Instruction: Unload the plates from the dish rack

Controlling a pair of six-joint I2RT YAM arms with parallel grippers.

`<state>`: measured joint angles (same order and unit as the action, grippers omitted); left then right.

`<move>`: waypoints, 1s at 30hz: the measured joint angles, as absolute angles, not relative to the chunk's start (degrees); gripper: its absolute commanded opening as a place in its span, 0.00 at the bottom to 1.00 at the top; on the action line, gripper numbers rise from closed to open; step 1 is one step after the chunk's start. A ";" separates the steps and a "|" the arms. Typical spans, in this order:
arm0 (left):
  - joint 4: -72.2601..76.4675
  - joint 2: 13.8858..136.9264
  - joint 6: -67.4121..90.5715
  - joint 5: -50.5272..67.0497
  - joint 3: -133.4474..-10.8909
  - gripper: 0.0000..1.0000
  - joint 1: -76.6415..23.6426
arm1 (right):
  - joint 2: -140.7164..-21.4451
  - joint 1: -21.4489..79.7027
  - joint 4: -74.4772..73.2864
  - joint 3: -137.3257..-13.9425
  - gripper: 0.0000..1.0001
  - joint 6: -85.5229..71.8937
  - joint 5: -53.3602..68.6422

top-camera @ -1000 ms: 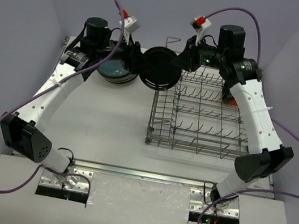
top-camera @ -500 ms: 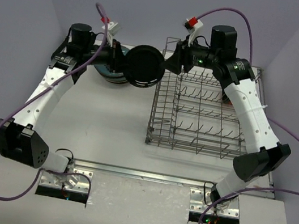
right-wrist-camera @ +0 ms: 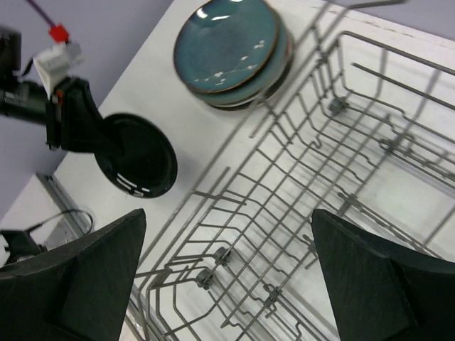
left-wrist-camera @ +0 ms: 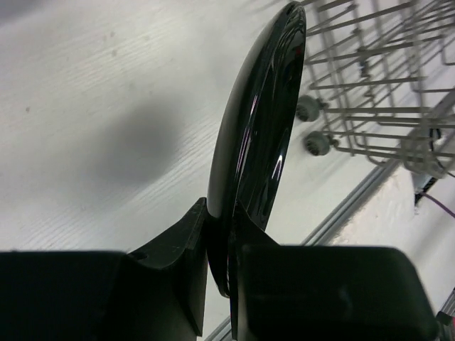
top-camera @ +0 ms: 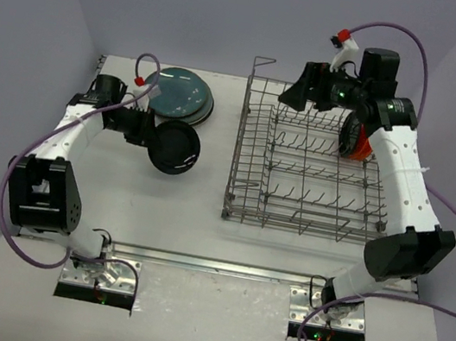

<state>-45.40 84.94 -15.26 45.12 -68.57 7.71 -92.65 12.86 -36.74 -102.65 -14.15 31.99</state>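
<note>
My left gripper (top-camera: 146,129) is shut on the rim of a small black plate (top-camera: 176,147), which it holds over the table just in front of a stack of teal plates (top-camera: 179,95). In the left wrist view the black plate (left-wrist-camera: 259,135) shows edge-on, clamped between my fingers (left-wrist-camera: 186,245). My right gripper (top-camera: 296,93) hangs open and holds nothing above the back left of the grey wire dish rack (top-camera: 303,192). An orange-red plate (top-camera: 353,142) stands in the rack's back right, partly hidden by my right arm. The right wrist view shows the rack (right-wrist-camera: 306,192), the teal plates (right-wrist-camera: 227,46) and the black plate (right-wrist-camera: 138,165).
The rack's raised wire loop (top-camera: 265,61) stands at its back left corner. Purple walls close in the table on three sides. A metal rail (top-camera: 212,264) runs along the near edge by the arm bases.
The black plate passed from my right gripper to my left. My left gripper closed on it and carried it left and nearer. My right gripper opened and drew back right over the rack.
</note>
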 measured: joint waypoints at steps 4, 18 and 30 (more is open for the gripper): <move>-44.75 91.20 -15.99 40.15 -67.37 0.00 7.90 | -92.71 4.63 -37.68 -101.89 0.97 -17.55 33.38; -36.79 106.24 -10.39 37.65 -67.22 0.14 8.26 | -92.77 -1.17 -39.70 -99.09 0.97 -20.99 35.19; -33.34 108.03 -8.15 31.01 -65.65 0.38 8.27 | -92.77 -1.39 -40.43 -99.09 0.97 -20.99 35.18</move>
<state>-33.34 108.03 -8.15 31.01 -65.65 8.27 -92.77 -1.39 -40.43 -99.09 -20.99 35.18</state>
